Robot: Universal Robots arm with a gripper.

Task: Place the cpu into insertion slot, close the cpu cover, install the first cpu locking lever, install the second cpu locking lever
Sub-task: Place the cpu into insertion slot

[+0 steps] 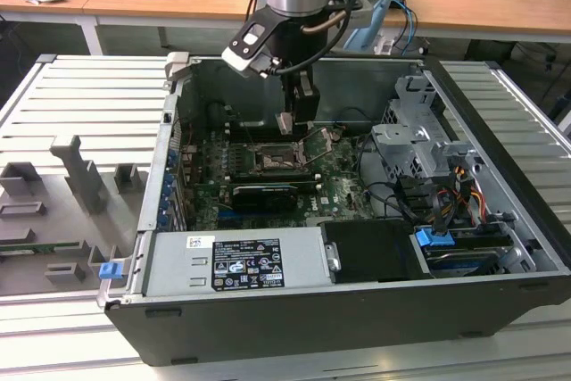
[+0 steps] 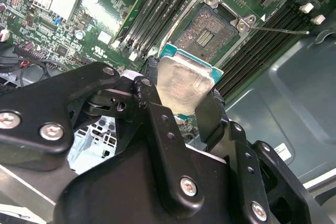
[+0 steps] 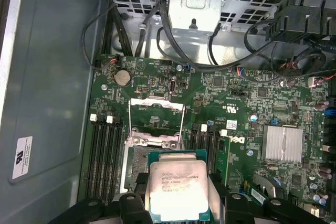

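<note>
Ribbed metal tabletop [image 1: 80, 104] bears an open case [image 1: 294, 332]; gripper [image 2: 185, 97] clasps the cpu [image 2: 182, 80].

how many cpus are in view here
1. The cpu is clamped in the hand, close to the empty cpu socket. Others could be hidden elsewhere in the case.

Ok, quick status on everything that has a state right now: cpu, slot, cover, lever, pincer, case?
pincer, shut on the cpu.
cpu, held clear of the insertion slot, not seated.
insertion slot, empty, contacts exposed.
cpu cover, swung open.
locking lever, unlatched, swung out.
computer case, side open.
</note>
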